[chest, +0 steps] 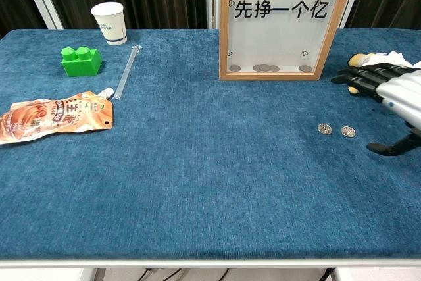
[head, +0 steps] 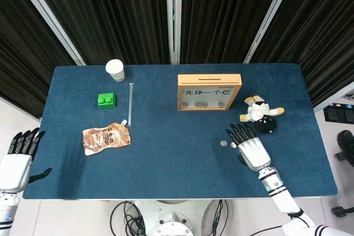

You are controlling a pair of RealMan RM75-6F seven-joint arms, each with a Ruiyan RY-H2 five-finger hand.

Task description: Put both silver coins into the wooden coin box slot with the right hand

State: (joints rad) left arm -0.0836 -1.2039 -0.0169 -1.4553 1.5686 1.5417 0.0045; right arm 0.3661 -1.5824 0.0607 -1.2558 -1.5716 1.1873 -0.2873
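The right hand (head: 251, 147) is held flat and empty over the tabletop (head: 166, 158), fingers spread, just beside the two silver coins (chest: 336, 130) near the right edge. The wooden coin box (head: 209, 92) stands upright toward the far edge. The left hand (head: 17, 156) is spread off the left edge.

A lab or test studio: black pleated curtains (head: 110, 15) fill the upper frame behind a blue felt-covered table (head: 166, 164), with loose cables (head: 130, 219) on the floor at bottom centre.
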